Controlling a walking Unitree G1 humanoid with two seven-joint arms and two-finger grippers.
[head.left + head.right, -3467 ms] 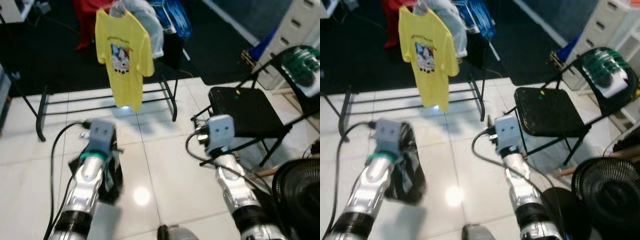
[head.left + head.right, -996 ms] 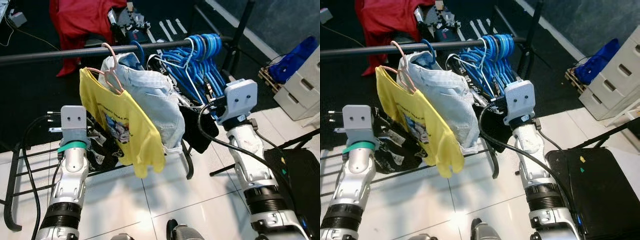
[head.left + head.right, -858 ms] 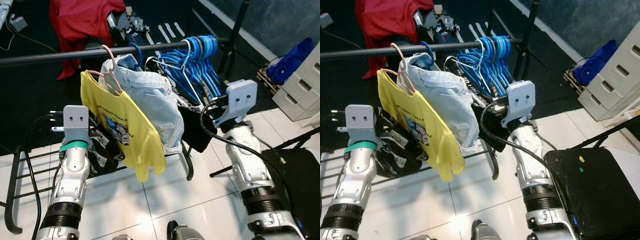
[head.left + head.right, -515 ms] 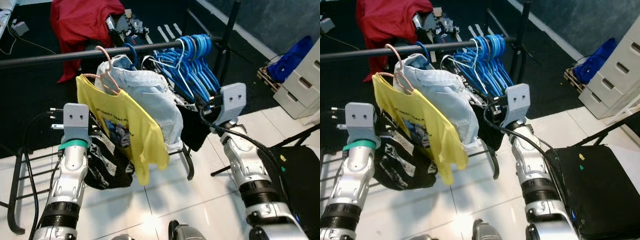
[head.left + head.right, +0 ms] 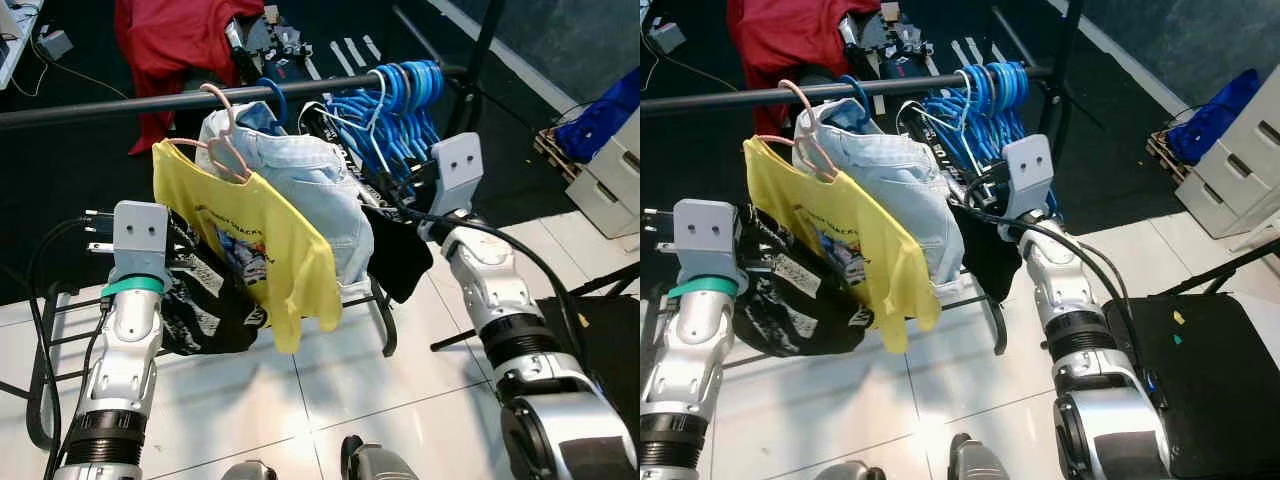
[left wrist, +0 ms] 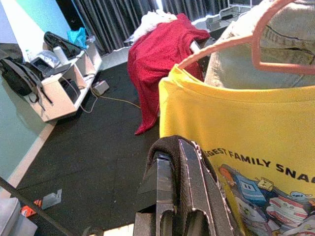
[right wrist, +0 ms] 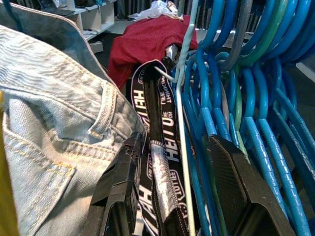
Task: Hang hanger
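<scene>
one white wire hanger (image 7: 181,128) (thin, among blue ones) between open right hand (image 7: 177,206), left hand (image 6: 179,196) gripping black garment (image 5: 205,305)

Both arms are silver metal with ribbed black rings at the joints. The left arm (image 5: 125,360) wears a teal band under a grey boxy wrist housing with two small dark screw holes; the right arm (image 5: 495,300) carries a matching housing. Thick black cables loop beside each arm. The fingers (image 7: 231,191) are long, black and matte.
</scene>
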